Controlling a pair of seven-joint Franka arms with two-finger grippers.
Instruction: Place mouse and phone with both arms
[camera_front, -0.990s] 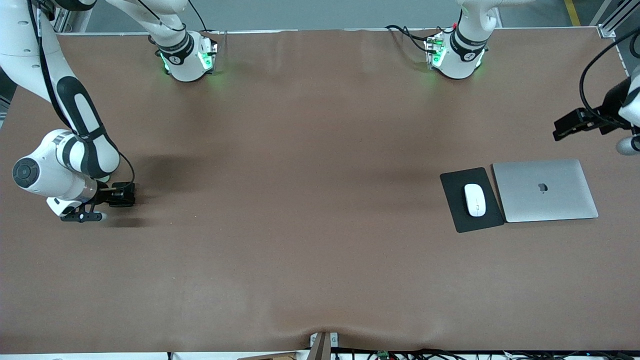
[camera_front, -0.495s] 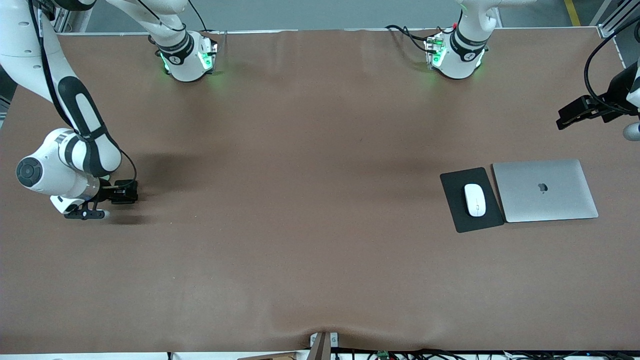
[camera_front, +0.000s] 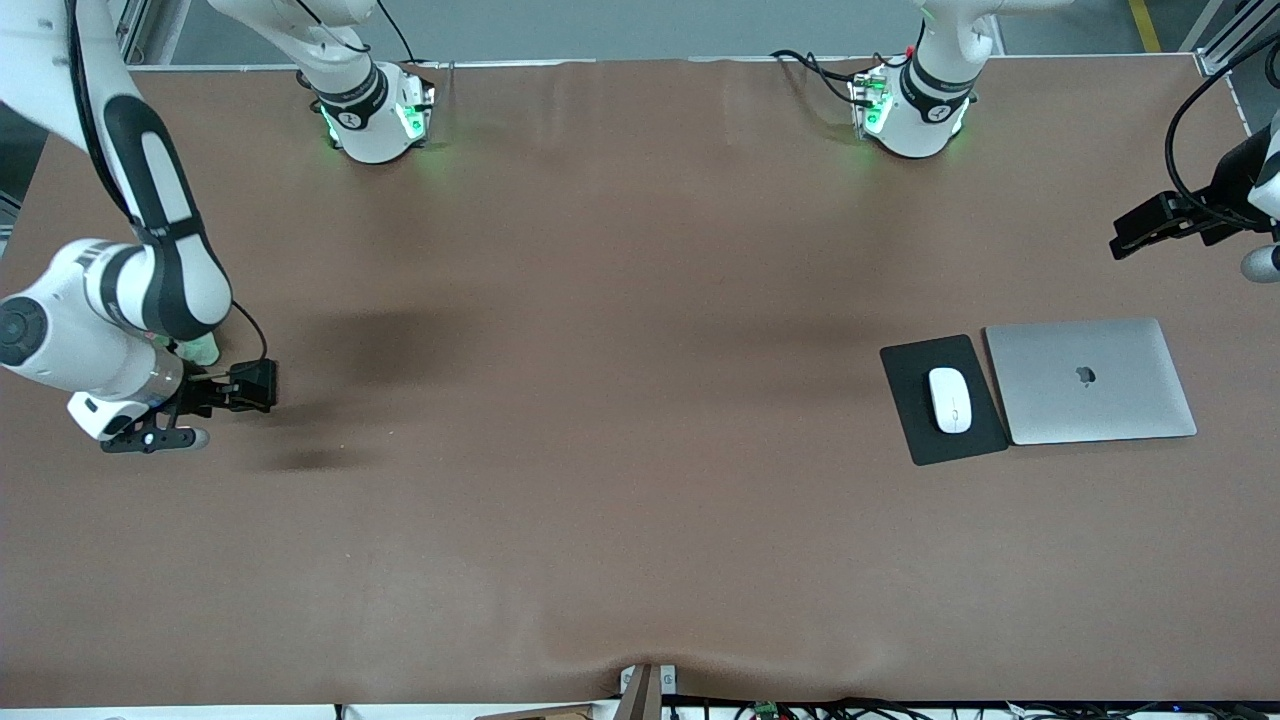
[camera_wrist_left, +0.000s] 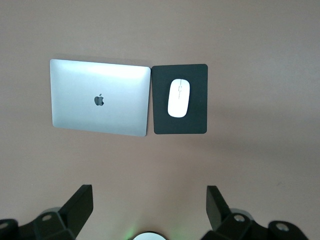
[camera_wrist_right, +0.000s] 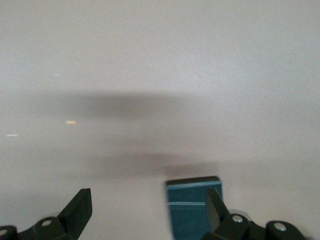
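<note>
Brown table: mouse rests on the mouse pad at 3 o'clock; my left gripper waits wide open, empty; my right gripper, spread open at 9 o'clock, should, I judge, rise straight, clearing the phone beside one finger.

Mouse on pad beside laptop.

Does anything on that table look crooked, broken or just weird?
Mostly tidy: the mouse sits on its pad, beside the closed laptop. One oddity: a dark slab, probably the phone, shows beside one finger of the open right gripper, only partly in view.
</note>
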